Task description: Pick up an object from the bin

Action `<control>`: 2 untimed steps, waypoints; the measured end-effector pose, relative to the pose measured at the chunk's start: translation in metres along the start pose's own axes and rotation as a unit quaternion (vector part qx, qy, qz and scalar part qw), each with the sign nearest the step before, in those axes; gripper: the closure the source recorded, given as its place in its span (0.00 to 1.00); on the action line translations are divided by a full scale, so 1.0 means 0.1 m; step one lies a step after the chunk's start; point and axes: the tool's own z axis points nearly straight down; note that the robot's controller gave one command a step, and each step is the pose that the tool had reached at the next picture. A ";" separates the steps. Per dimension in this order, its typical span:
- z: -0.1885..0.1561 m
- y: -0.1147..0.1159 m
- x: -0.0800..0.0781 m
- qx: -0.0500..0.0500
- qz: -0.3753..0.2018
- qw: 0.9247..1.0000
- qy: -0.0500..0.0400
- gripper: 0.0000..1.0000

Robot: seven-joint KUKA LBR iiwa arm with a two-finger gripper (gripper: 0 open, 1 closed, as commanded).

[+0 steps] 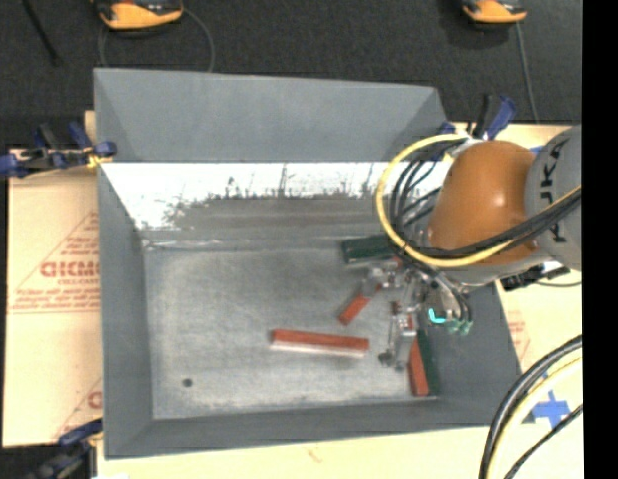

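bin (219, 297): matt grey metal, scuffed | long red bar (318, 343): smooth | orange wrist cover (483, 203): glossy

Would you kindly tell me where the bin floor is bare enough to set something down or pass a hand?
The bin floor is bare between the left wall and the long red stick, save one dark speck. Crowded at right: the gripper, a small orange piece, a dark green block, a red-and-green stick.

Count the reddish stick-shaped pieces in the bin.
3: a long red flat stick mid-floor; a short orange-red piece up-right of it; a red stick by the right wall. Others may be hidden under the arm.
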 end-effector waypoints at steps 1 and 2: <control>0.86 0.05 0.00 0.001 -0.053 0.999 -0.009 0.00; 0.82 0.05 -0.01 0.001 -0.054 0.999 -0.009 1.00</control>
